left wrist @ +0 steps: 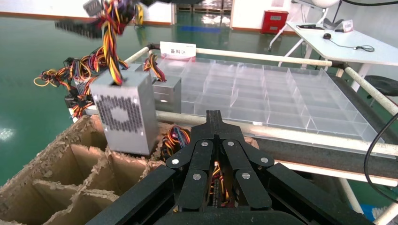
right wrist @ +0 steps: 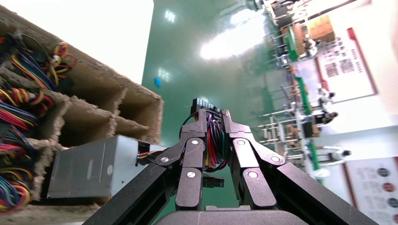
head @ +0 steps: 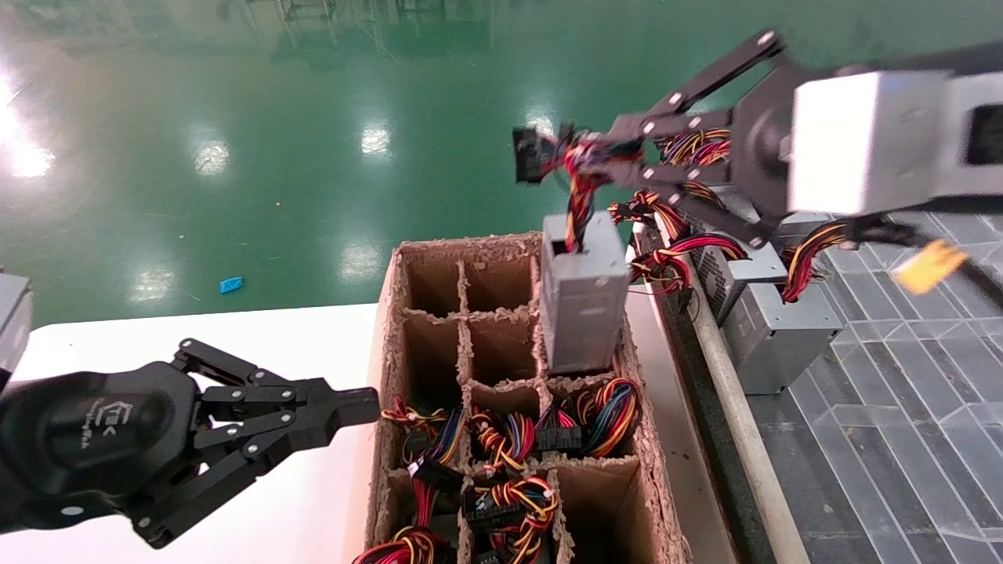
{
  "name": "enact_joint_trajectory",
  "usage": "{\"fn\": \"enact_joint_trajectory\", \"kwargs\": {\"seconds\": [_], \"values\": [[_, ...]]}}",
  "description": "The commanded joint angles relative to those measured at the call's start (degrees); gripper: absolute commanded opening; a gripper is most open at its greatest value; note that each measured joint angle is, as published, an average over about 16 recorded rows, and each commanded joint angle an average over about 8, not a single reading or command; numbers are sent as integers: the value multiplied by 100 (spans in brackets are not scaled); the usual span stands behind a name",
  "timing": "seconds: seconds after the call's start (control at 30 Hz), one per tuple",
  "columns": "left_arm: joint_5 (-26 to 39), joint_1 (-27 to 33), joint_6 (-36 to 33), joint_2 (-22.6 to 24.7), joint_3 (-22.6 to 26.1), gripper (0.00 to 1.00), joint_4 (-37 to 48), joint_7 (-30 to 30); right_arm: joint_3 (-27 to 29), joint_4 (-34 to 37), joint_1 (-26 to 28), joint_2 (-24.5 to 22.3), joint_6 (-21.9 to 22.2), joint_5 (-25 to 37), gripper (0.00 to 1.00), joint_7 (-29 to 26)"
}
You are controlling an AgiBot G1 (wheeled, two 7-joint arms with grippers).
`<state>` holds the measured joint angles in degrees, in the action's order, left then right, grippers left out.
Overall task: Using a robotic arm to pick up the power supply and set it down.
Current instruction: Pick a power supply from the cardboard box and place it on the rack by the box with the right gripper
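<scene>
**Power supply half out of the carton**

Over the brown divided cardboard box (head: 501, 329), the grey sheet-metal power supply (head: 584, 301) stands upright in a far right-hand cell. Right black linkage gripper (head: 599, 160) pinches its red-yellow-black wire bundle (head: 581, 196). Left gripper (head: 353, 407), pressed together, hovers beside the carton.

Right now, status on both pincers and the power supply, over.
Right pincer shut on wire bundle, lifting. Power supply half out of its cardboard box cell, hanging by the wires. Left pincer shut, idle beside the box. Nothing blocking.
</scene>
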<state>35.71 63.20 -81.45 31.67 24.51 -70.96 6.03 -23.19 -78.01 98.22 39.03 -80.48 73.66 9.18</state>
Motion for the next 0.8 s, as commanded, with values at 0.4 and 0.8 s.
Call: {"fn": "enact_joint_trajectory", "kwargs": {"seconds": [0.4,0.8], "values": [[0,0,0,0,0,0,0,0,663,-6,-222,-785,5,-665,0,666],[0,0,0,0,0,0,0,0,1178,-7,-505,-1835,-30,-901,0,931]]}}
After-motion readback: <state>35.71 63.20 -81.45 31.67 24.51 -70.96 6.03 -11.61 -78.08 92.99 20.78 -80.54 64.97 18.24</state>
